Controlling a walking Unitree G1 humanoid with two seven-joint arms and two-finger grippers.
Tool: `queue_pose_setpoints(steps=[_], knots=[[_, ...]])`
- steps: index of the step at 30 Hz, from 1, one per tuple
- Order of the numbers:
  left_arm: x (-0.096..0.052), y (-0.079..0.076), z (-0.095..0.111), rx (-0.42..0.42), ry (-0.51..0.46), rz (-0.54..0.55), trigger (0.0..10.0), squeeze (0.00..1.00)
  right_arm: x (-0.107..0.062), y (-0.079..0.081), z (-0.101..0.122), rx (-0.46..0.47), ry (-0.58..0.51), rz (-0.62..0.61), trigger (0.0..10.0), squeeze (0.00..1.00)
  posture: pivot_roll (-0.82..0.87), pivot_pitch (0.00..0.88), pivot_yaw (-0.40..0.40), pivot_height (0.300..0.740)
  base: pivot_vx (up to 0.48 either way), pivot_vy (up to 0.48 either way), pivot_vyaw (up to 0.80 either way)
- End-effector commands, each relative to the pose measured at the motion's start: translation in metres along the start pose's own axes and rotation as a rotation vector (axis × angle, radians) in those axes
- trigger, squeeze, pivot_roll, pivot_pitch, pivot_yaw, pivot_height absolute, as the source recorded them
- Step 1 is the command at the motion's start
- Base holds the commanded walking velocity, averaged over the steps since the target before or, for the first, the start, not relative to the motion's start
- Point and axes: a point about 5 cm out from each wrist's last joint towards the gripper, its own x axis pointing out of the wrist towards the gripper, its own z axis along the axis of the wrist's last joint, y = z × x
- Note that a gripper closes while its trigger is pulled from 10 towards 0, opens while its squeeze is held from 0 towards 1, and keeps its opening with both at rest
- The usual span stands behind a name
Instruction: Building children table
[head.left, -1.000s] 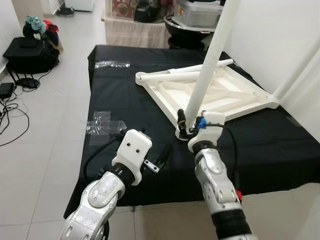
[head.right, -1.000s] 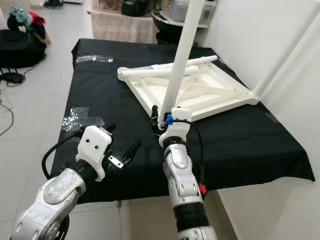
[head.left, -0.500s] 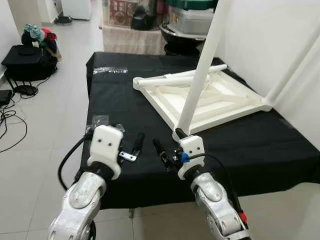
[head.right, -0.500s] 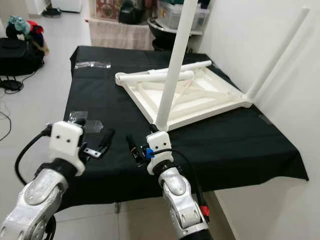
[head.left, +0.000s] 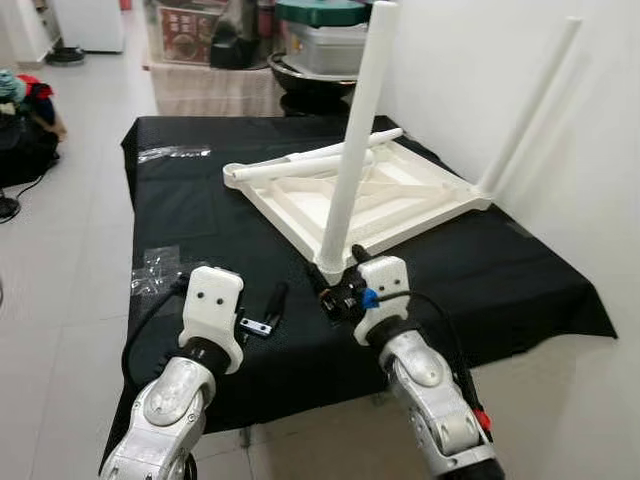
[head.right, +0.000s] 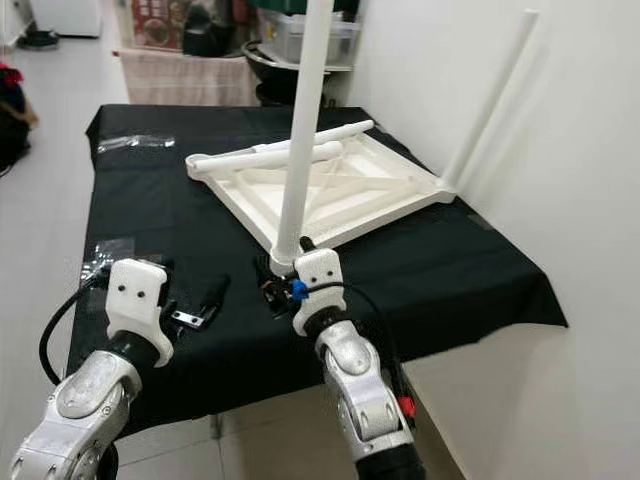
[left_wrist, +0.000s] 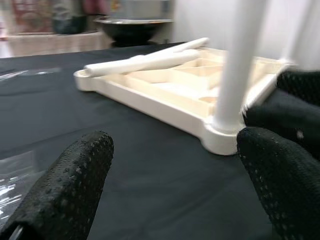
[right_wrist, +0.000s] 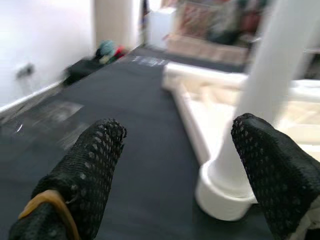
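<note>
Seating the leg (head.left: 352, 150) in the tabletop (head.left: 400, 195) corner socket: both grippers, left (head.left: 272, 303) and right (head.left: 330, 290), are held released, only the right one beside it; leg should be kept plumb.

smooth white plastic table frame (head.left: 370, 195) lies on matt black cloth (head.left: 220, 210); the fingers (right_wrist: 95, 165) look rough, dimpled rubber.

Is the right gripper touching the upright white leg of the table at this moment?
Apart. In the right wrist view the right gripper is open, and black cloth shows between the left finger and the upright white leg.
</note>
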Motion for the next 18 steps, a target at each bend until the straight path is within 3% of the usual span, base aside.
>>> queue_pose_setpoints(steps=[1,3,6,9,12,15,17,18], knots=[[0.000,0.004,-0.001,0.009,-0.008,0.042,10.0,0.00,0.001,-0.008,-0.008,-0.002,0.059,-0.008,10.0,0.00,0.07,0.061,-0.119,0.740,0.000,0.000,0.00],[0.001,0.005,-0.001,0.011,-0.009,0.052,10.0,0.00,0.002,-0.010,-0.008,0.004,0.062,-0.022,10.0,0.00,0.07,0.061,-0.119,0.740,0.000,0.000,0.00],[0.002,0.010,0.001,0.033,-0.006,0.067,10.0,0.00,0.008,-0.022,-0.004,-0.070,0.089,-0.149,10.0,0.00,0.08,0.069,-0.121,0.740,0.000,0.000,0.00],[0.002,0.010,0.002,0.036,-0.007,0.072,10.0,0.00,0.009,-0.025,-0.003,-0.081,0.098,-0.187,10.0,0.00,0.08,0.069,-0.121,0.740,0.000,0.000,0.00],[0.003,0.012,0.009,0.022,-0.029,0.080,10.0,0.00,0.018,-0.034,0.008,-0.059,0.090,-0.307,10.0,0.00,0.07,0.083,-0.118,0.740,0.000,0.000,0.00],[0.003,0.012,0.011,0.020,-0.033,0.079,10.0,0.00,0.021,-0.034,0.011,-0.051,0.089,-0.318,10.0,0.00,0.07,0.087,-0.116,0.740,0.000,0.000,0.00],[0.006,0.009,0.012,0.020,-0.043,0.064,10.0,0.00,0.040,-0.025,0.019,-0.010,0.073,-0.294,10.0,0.00,0.07,0.097,-0.124,0.740,0.000,0.000,0.00],[0.006,0.009,0.012,0.020,-0.043,0.064,10.0,0.00,0.040,-0.025,0.019,-0.010,0.073,-0.294,10.0,0.00,0.07,0.097,-0.124,0.740,0.000,0.000,0.00]])
